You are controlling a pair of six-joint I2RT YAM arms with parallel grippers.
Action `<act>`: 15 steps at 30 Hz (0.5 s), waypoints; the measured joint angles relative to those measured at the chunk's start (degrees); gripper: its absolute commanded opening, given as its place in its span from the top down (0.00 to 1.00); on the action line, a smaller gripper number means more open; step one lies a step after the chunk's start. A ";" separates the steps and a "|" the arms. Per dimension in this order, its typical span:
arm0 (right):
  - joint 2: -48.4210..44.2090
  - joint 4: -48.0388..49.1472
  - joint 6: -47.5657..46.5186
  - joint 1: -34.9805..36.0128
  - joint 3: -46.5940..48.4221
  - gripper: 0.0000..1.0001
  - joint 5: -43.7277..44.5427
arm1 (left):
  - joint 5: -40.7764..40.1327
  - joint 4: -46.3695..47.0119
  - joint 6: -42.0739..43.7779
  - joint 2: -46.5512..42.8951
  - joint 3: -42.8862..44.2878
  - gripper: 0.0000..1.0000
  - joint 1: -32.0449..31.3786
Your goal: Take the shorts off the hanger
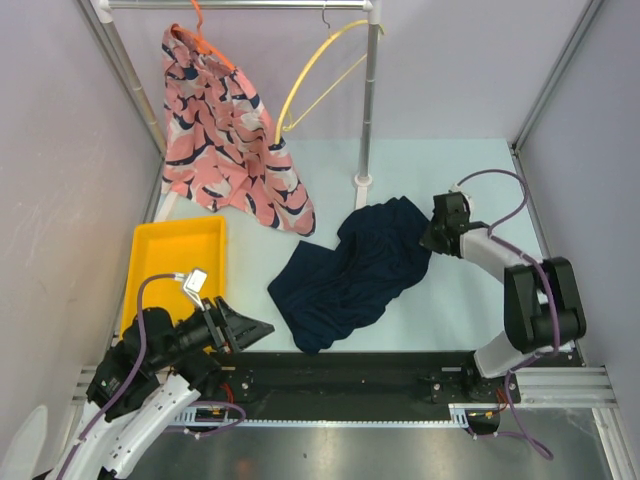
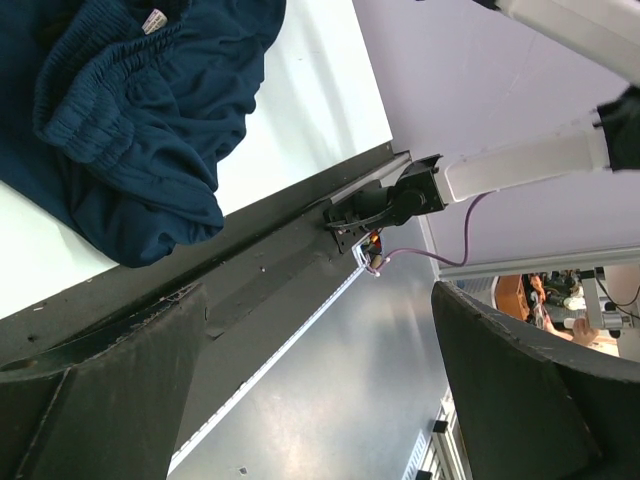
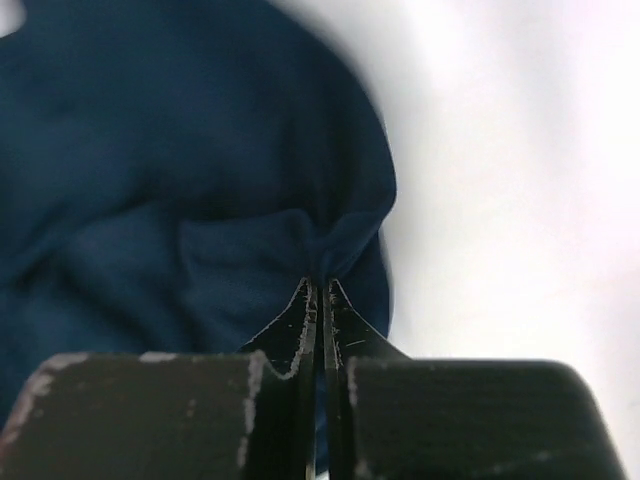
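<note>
one navy shorts (image 1: 350,272), right end effector (image 3: 320,292) pinching

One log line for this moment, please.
navy shorts: on table | right gripper: shut on them | left gripper: open | pink shorts: on orange hanger

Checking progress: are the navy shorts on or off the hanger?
Off: the navy shorts lie crumpled on the table, pinched by the right gripper, while the yellow hanger hangs bare.

Soft dark navy cloth shorts (image 3: 180,200), blurred in the right wrist view, partly beyond its left and top edges.
</note>
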 measured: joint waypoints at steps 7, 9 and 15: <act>-19.10 -2.67 0.31 19.39 0.00 1.00 5.95 | -0.04 0.17 0.02 0.00 -1.01 0.02 0.00; -23.58 -2.99 1.55 28.09 0.17 1.00 7.30 | -0.07 0.28 0.02 0.02 -1.86 0.03 0.00; -25.81 -2.12 5.84 50.82 0.26 1.00 8.41 | -3.30 0.46 0.11 0.57 -2.67 0.02 0.00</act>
